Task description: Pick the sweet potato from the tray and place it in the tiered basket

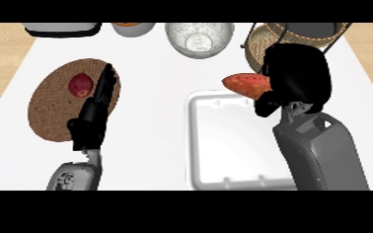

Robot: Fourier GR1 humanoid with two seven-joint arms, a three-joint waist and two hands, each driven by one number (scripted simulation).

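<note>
My right hand [295, 79] is curled round the orange sweet potato [245, 84], whose left end sticks out of the grasp. It hangs above the far right corner of the white tray [218, 143], just in front of the wicker tiered basket [264, 42] at the back right. The left hand [93, 112] rests edge-on with straight fingers over the brown round mat [51, 108].
A small red vegetable [80, 84] lies on the brown mat. At the back stand a glass bowl [199, 39], a light bowl with orange contents [132, 28] and a white container [62, 29].
</note>
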